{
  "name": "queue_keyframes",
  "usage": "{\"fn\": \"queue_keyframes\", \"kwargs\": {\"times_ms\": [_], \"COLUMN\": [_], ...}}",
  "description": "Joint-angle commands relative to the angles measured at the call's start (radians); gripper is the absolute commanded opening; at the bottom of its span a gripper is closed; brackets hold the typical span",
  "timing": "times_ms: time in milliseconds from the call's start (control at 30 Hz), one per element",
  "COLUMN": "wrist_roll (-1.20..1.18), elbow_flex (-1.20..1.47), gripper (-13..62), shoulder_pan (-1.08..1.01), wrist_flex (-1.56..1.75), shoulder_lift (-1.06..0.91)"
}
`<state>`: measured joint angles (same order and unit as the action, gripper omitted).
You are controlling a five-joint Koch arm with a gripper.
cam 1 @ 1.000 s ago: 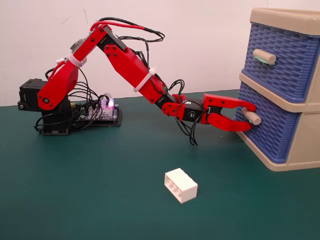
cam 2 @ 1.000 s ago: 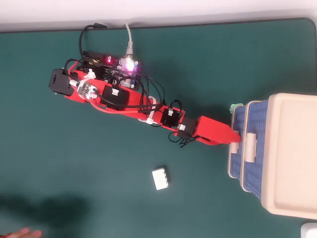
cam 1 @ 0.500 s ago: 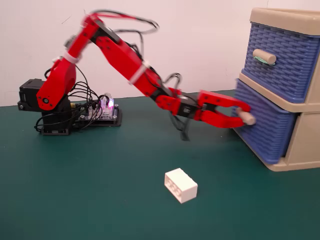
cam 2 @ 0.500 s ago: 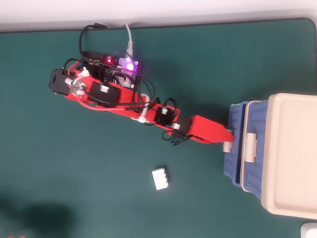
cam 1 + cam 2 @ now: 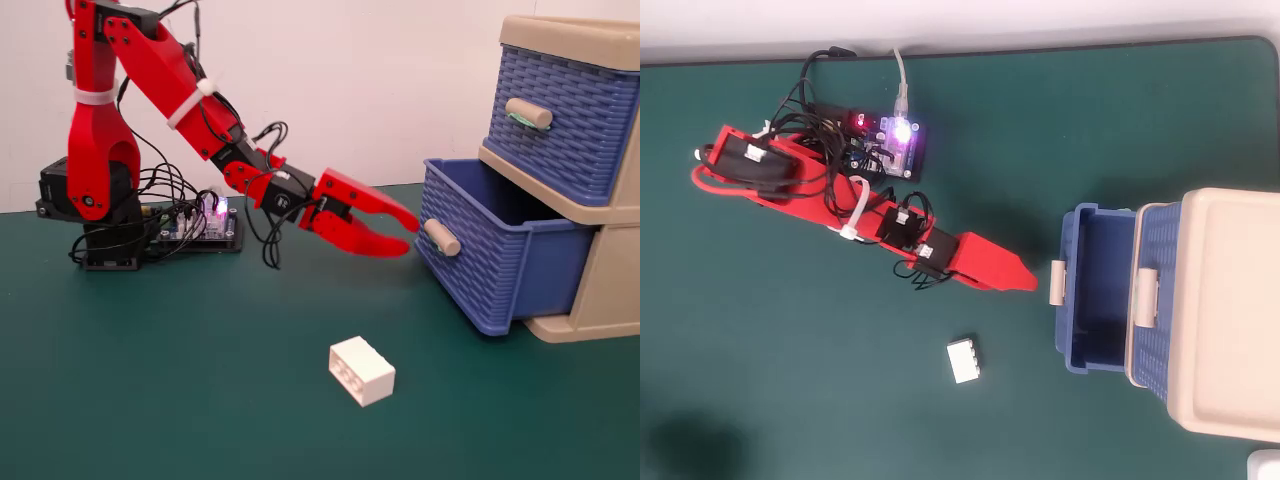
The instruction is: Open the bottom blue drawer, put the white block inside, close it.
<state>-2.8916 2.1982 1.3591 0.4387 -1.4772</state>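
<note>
I'm seeing the bottom blue drawer (image 5: 490,265) standing pulled out of the beige cabinet (image 5: 610,280). My red gripper (image 5: 408,236) is hovering just beside its handle (image 5: 441,238), fingers slightly parted and holding nothing. The white block (image 5: 362,370) is lying on the green table (image 5: 180,380), well apart.

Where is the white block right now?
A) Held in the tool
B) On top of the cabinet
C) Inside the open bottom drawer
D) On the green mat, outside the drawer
D: the block lies on the mat, apart from the pulled-out bottom drawer, whose inside shows empty in the overhead view, and apart from the tool, which holds nothing.
</note>
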Motion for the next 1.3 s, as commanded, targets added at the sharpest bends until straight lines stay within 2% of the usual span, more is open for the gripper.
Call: {"fn": "queue_keyframes", "kwargs": {"times_ms": [0, 100, 200, 267, 400, 467, 567, 833, 1267], "wrist_roll": [-0.015, -0.006, 0.005, 0.083, 0.35, 0.474, 0.673, 0.824, 0.868], "elbow_flex": [-0.014, -0.011, -0.104, -0.29, -0.686, -0.844, -1.014, -1.226, -1.235], "gripper": [33.8, 33.7, 33.6, 33.6, 33.5, 33.6, 33.5, 33.6, 33.7], "shoulder_pan": [0.006, -0.043, -0.129, -0.186, -0.278, -0.322, -0.353, -0.368, -0.411], "wrist_flex": [0.015, -0.118, -0.589, -0.991, -1.513, -1.649, -1.71, -1.718, -1.704], "shoulder_lift": [-0.101, -0.262, -0.466, -0.532, -0.41, -0.307, -0.118, 0.207, 0.433]}}
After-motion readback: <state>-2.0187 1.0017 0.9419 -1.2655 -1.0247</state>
